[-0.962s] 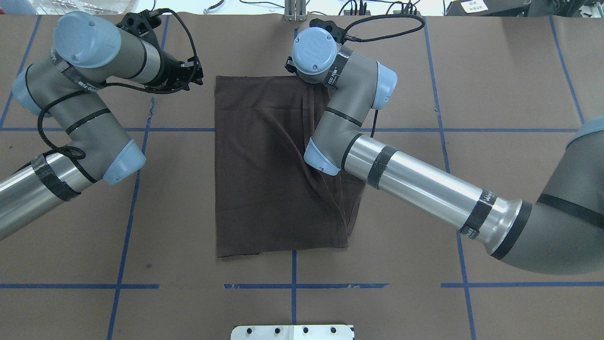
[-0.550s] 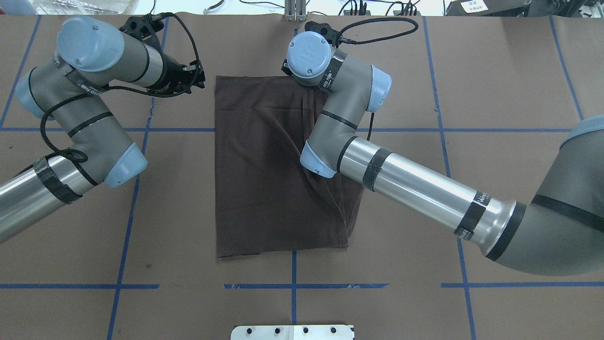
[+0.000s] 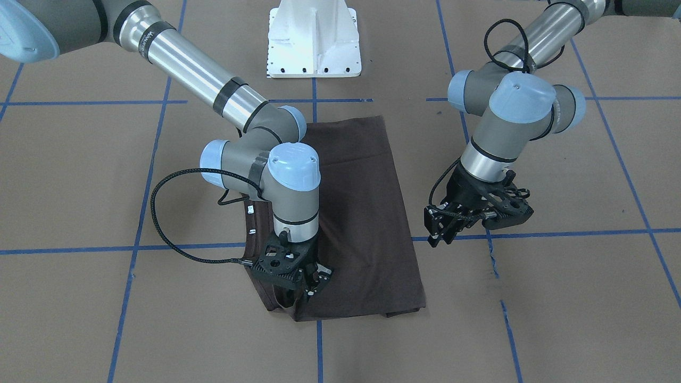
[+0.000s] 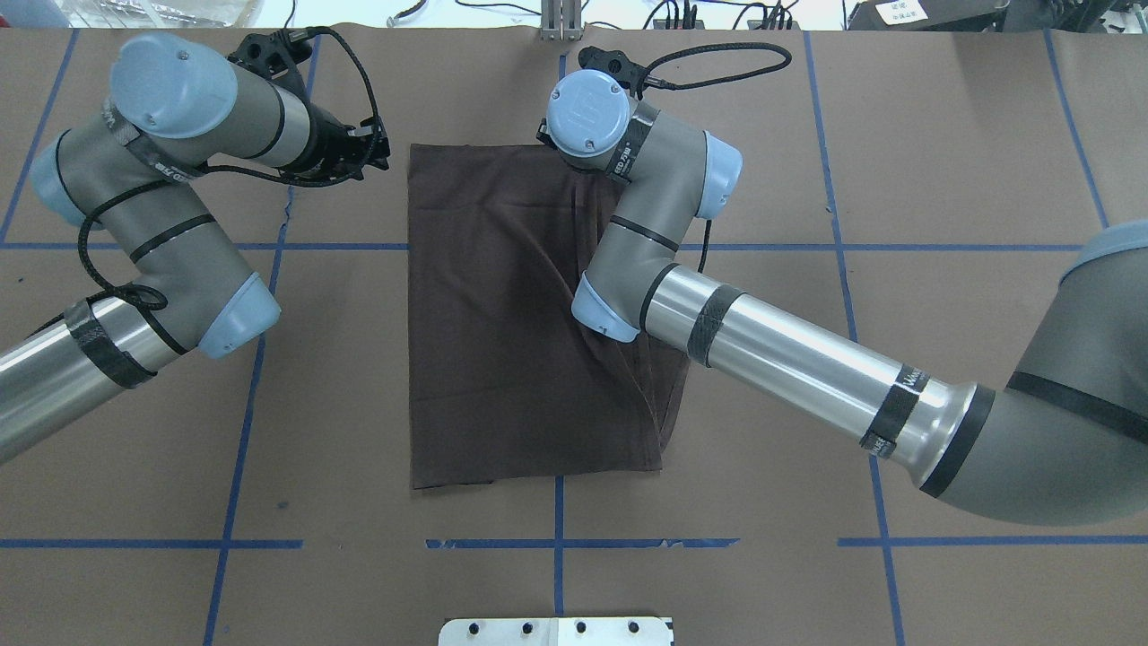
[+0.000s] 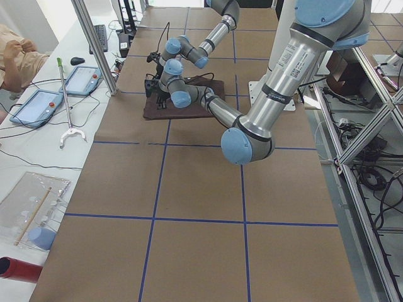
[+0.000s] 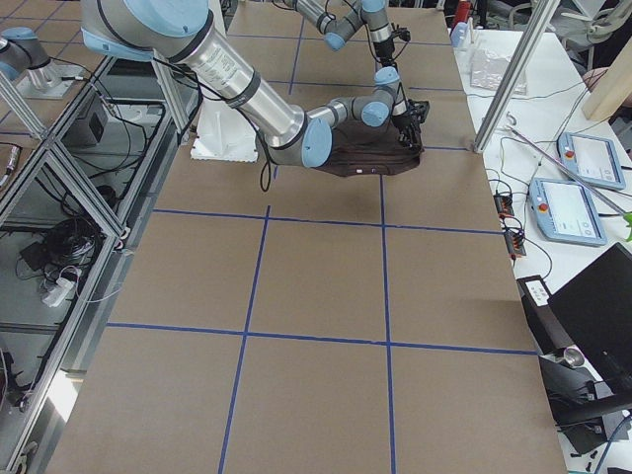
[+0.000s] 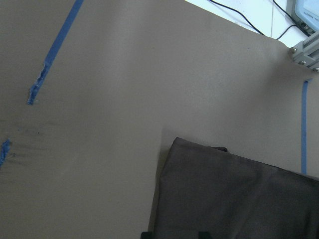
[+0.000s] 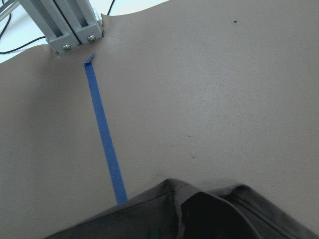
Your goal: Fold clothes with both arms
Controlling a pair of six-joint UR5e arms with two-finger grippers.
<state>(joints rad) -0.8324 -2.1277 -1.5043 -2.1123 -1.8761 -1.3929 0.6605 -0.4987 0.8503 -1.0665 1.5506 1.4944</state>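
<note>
Front-facing view, right gripper [image 3: 300, 283] closing on T-shirt [image 3: 367, 213] edge, left gripper [image 3: 441, 232] parted, empty

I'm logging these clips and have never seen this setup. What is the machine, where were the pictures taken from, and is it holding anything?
It is a robot with a left arm and a right arm, each ending in two gripping fingers. One picture looks from across the table, one from overhead behind the robot, two from the table's ends, and two from cameras on the wrists. A dark brown T-shirt, partly folded, lies on the brown-covered table. The right gripper is still closing on its edge, where the cloth bunches. The left gripper is open beside the shirt's corner, holding nothing.
</note>
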